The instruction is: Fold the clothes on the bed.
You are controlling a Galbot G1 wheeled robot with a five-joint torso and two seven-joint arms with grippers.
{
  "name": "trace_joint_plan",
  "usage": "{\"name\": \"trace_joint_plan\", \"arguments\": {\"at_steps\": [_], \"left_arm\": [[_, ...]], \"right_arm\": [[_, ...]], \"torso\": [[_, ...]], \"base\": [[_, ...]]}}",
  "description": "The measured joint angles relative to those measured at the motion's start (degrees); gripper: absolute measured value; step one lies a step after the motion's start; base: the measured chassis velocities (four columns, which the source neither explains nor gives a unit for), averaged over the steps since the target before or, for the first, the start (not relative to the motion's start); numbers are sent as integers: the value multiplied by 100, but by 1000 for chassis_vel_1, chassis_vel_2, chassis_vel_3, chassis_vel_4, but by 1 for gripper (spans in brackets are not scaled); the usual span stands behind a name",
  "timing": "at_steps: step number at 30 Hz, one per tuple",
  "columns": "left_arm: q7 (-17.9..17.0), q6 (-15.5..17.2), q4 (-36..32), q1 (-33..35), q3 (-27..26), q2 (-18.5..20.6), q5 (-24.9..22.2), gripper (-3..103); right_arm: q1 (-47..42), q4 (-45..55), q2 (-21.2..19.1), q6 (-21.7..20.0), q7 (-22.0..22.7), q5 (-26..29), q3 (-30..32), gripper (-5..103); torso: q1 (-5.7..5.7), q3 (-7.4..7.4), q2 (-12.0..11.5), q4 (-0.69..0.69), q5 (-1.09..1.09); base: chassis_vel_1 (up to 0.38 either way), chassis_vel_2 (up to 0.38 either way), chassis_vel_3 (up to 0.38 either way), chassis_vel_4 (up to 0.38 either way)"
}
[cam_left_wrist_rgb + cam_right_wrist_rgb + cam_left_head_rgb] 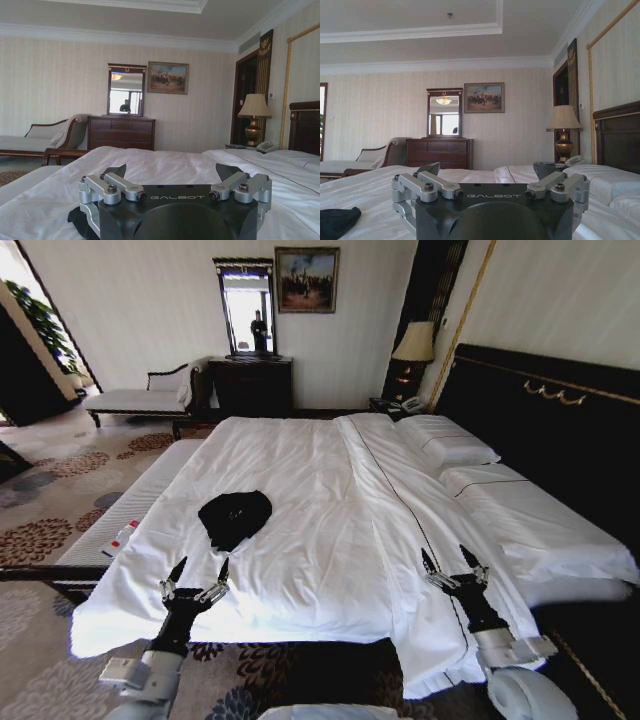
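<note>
Your left gripper [200, 571] hangs over the near edge of the bed [330, 540], its two black fingers spread wide and holding nothing; from its own wrist camera the left gripper [171, 172] points along the duvet toward the far wall. Just beyond its fingertips, farther up the bed, lies the black T-shirt [234, 517], bunched into a rounded heap on the white duvet and apart from the fingers. Your right gripper [453, 565] sits over the same near edge of the bed, toward the headboard side and well apart from the shirt, and its fingers are also spread wide with nothing between them. Its wrist camera catches a dark corner of the T-shirt [337, 221] on the duvet. The pillows [447, 443] rest at the bed's headboard [560, 420] end, and beyond the bed's far side stands a dark wooden dresser [251, 386] with a mirror [246, 308].
</note>
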Motion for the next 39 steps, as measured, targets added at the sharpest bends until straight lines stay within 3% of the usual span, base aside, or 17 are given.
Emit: {"name": "trace_joint_plan", "arguments": {"at_steps": [39], "left_arm": [[19,-32,-158,89,-26,13,-31,100]], "right_arm": [[4,-18,11,128,-12,-44,-48,100]], "torso": [[1,0,0,0,0]], "base": [[-7,29,7,-29]]}}
